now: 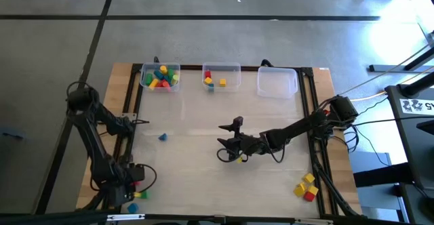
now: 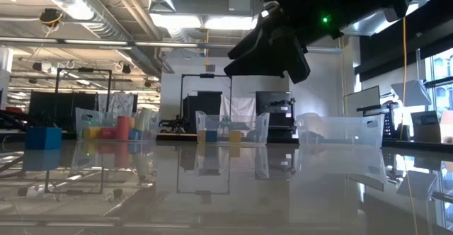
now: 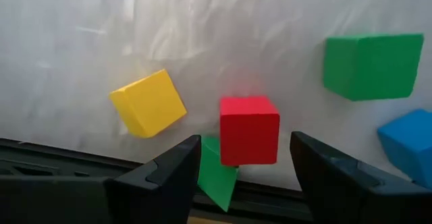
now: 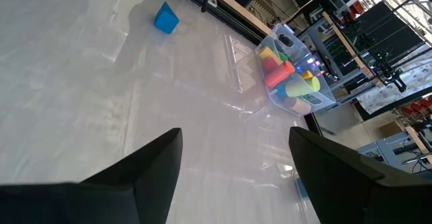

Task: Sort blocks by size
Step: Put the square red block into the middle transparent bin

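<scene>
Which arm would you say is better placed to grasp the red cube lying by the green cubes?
Left. The left gripper has its open fingers framing the red cube, while the right gripper hangs open over mid-table, far away.

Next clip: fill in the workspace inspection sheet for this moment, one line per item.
Surface: pale table, glossy, wood edge.
Job's things: left bin full of blocks; middle bin holds a few; right bin looks empty; blue block loose; yellow and red blocks at near right corner; red cube by left claw.
Clutter: nothing seen.
Grippers: left claw open, near left corner; right claw open, mid-table.
Cables: bundle at right edge.
Surroundings: workshop, racks and monitors; no people.
</scene>
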